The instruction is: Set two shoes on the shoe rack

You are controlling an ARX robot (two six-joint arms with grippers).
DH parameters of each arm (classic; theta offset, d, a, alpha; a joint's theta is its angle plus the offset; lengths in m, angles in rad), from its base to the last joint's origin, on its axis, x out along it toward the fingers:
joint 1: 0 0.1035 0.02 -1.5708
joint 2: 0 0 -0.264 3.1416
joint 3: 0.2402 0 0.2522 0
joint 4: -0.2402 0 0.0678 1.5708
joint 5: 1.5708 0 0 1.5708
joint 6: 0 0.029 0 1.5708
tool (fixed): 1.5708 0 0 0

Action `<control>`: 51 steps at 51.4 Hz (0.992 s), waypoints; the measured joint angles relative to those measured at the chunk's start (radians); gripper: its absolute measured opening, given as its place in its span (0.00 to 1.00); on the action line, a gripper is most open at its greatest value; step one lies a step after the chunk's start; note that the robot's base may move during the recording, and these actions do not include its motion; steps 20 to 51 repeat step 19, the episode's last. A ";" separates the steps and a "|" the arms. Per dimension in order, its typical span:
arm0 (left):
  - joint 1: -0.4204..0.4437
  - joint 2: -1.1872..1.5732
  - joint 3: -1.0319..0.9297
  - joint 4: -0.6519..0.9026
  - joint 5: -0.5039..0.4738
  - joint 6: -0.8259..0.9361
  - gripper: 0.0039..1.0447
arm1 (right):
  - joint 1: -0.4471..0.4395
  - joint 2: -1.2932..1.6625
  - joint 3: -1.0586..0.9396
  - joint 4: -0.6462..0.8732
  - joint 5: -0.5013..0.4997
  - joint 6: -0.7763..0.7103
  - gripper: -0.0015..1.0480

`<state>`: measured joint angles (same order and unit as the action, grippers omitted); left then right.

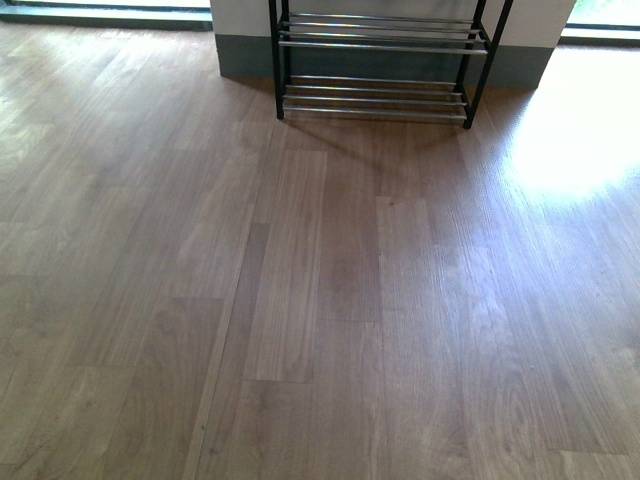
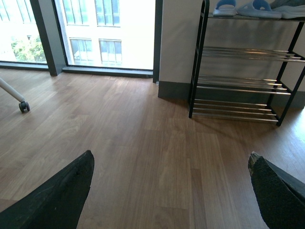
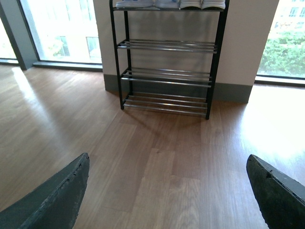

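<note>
Scanning for anything to read, and I find no words, labels, brands or numbers. The rack (image 3: 167,57) shows only bare chrome bars and a black frame, with no tag or sticker I can make out. The slippers (image 2: 248,8) on its top tier are pale with blue insides, and any marking on them is too small to tell. The floor (image 1: 300,300) is plain wood grain, and the wall (image 3: 248,43) behind the rack carries no sign.
</note>
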<state>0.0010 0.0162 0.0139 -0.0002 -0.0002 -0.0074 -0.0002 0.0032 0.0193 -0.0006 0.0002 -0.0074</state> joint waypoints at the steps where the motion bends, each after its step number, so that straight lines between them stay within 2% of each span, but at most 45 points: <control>1: 0.000 0.000 0.000 0.000 0.000 0.000 0.91 | 0.000 0.000 0.000 0.000 0.000 0.000 0.91; 51: 0.000 0.000 0.000 0.000 0.000 0.000 0.91 | 0.000 0.000 0.000 0.000 0.000 0.000 0.91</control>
